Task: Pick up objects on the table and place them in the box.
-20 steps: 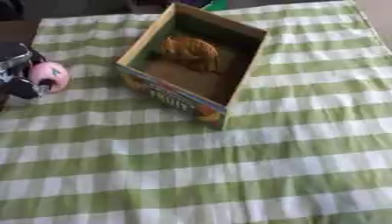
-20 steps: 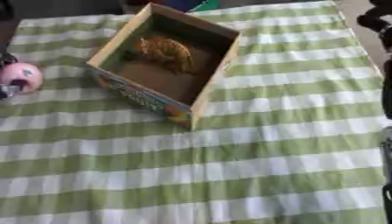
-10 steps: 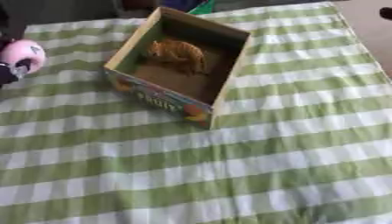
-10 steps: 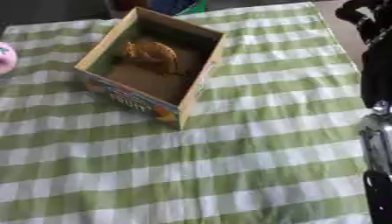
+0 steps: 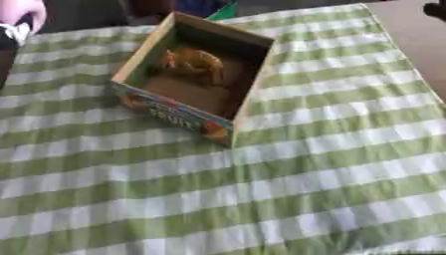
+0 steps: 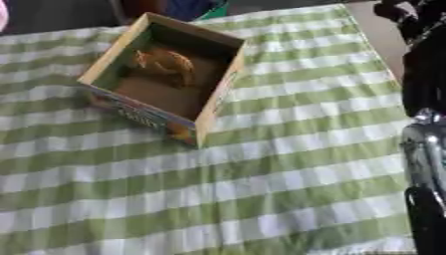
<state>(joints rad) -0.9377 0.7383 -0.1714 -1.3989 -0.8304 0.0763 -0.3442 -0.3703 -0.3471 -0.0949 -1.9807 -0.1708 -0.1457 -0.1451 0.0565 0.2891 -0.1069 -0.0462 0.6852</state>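
Looking from my left, I see one pink rounded object [image 5: 19,12] at the top left corner of the left eye view, above the far edge of the table, with a dark scrap of my left hand [image 5: 10,34] just under it; too little of that hand shows, so I cannot tell whether its fingers are curled round the object or merely beside it. One green-and-white checked cloth [image 5: 261,199] covers the table almost to every edge. One open cardboard box [image 5: 174,112] sits askew on the cloth in the upper left-centre, its printed front wall facing me, its four walls upright. Inside it lies one orange-brown item [image 5: 193,64], resting on the floor of the box toward the far wall; I cannot make out what it is beyond colour and a curved shape. Past the cloth's right border, a strip of bare brown tabletop [image 5: 409,30] shows. At far right in the right eye view, my right arm [image 6: 425,149] runs up the frame, black with one silver joint, and my right hand [image 6: 409,12] sits at the upper corner, too blurred for me to tell how its fingers are set.
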